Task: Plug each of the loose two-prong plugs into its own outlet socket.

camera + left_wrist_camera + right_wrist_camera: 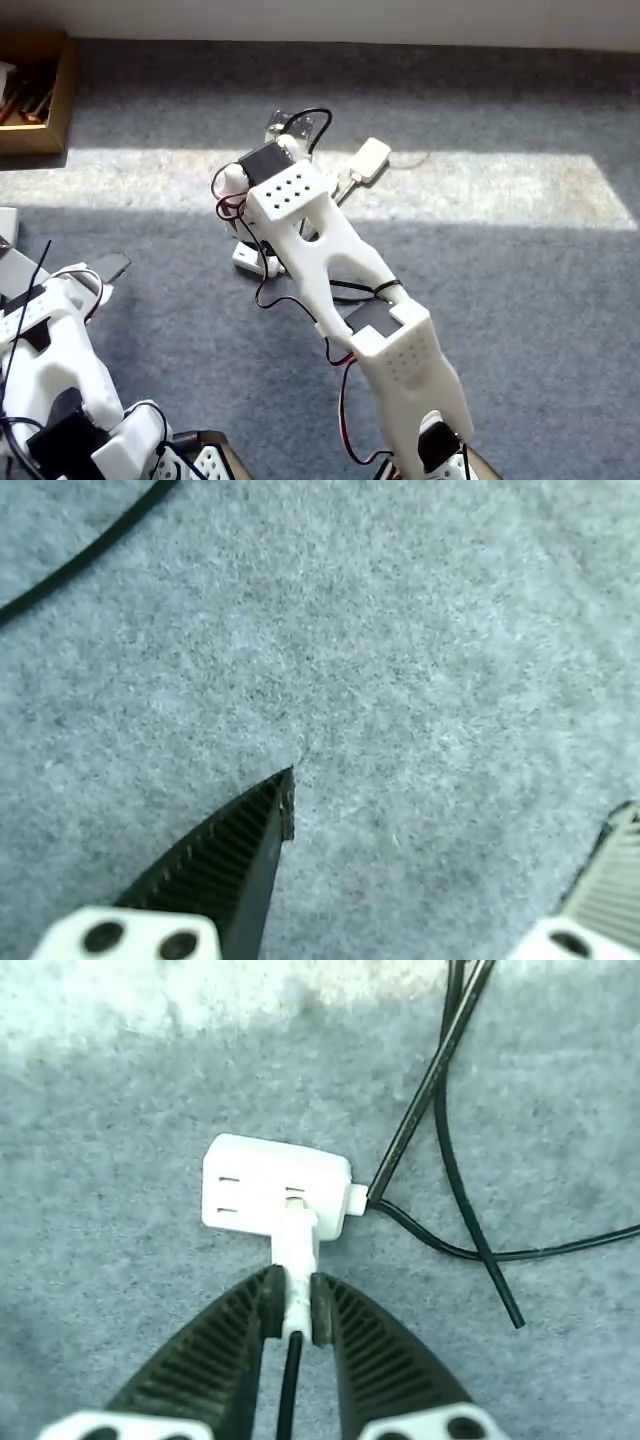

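Grey carpet (100, 1340) under my right pincer (292, 1305), clamped on a plug (296, 1245) at the outlet block (250, 1195) (prongs hidden); left pincer (455, 795) apart.

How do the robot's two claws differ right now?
The left gripper is open; the right gripper is shut on a white plug. The left gripper is over bare grey carpet; the right gripper holds its plug against a white outlet block. Both have ribbed fingers.

Right arm (330, 250) stretched across grey carpet (520, 300), over white outlet block (247, 258); second white block (371, 160) lies apart in the sunlit strip beyond.
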Tool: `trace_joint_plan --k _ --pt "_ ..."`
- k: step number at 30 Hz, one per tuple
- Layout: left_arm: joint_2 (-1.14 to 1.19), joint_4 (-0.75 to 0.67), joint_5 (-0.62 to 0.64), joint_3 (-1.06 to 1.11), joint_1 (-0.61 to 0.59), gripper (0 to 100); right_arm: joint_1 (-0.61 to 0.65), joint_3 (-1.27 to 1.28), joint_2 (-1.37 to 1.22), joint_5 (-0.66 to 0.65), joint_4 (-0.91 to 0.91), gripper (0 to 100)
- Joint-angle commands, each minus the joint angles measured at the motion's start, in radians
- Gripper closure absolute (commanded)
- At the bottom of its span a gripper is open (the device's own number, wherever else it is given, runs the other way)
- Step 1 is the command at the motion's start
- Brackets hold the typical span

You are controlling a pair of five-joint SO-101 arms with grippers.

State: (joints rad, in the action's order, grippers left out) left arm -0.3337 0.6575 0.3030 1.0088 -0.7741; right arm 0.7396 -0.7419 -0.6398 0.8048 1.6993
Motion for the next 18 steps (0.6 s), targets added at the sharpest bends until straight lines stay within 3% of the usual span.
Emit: trace_joint_plan --k 1,18 --pt "-0.03 -0.014 0.002 -0.004 0.015 56 0.004 -0.021 0.007 -0.012 -0.039 99.3" --pt "-0.03 -0.014 0.002 -0.004 0.015 56 -0.054 -0.001 -0.053 -0.012 -0.076 99.3"
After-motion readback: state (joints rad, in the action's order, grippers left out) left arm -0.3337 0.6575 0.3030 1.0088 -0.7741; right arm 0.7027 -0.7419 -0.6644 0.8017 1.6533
